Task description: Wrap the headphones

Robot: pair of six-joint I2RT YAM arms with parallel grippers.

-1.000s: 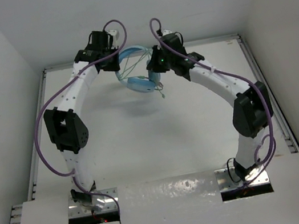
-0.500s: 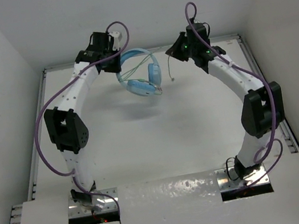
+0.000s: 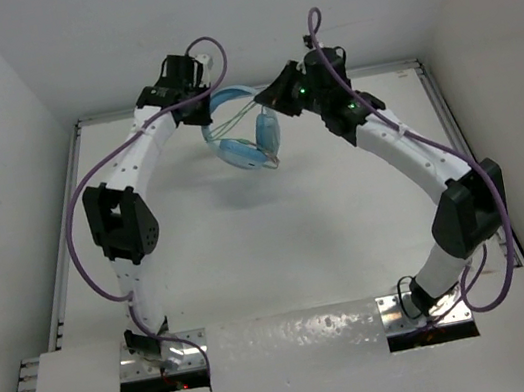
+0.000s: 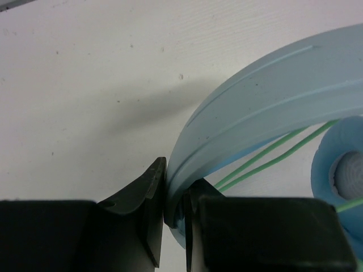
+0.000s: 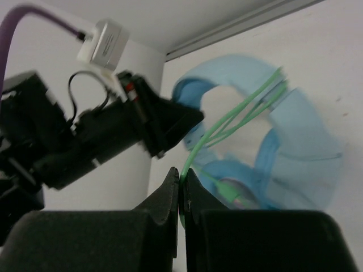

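The light blue headphones point(image 3: 246, 145) hang above the far middle of the table. My left gripper point(image 3: 208, 108) is shut on the curved headband point(image 4: 255, 96), its jaws point(image 4: 177, 182) pinching the band partway along. Thin pale green cable point(image 3: 247, 112) runs in strands across the inside of the band towards the ear cups point(image 5: 295, 147). Just right of the band, my right gripper point(image 3: 277, 94) is shut on that cable point(image 5: 227, 122); the cable rises out from between its closed fingertips point(image 5: 182, 175). One ear cup point(image 4: 340, 170) shows at the right edge of the left wrist view.
White walls enclose the table on three sides, with a metal rail point(image 3: 392, 66) along the back edge. Purple arm cables point(image 3: 82, 238) loop beside both arms. In the right wrist view the left gripper's body point(image 5: 96, 136) sits close, just left of the headphones.
My right gripper swung out to the right, pulling the green cable away, then came back in towards the headband. The left gripper kept its hold; the headphones turned slightly.
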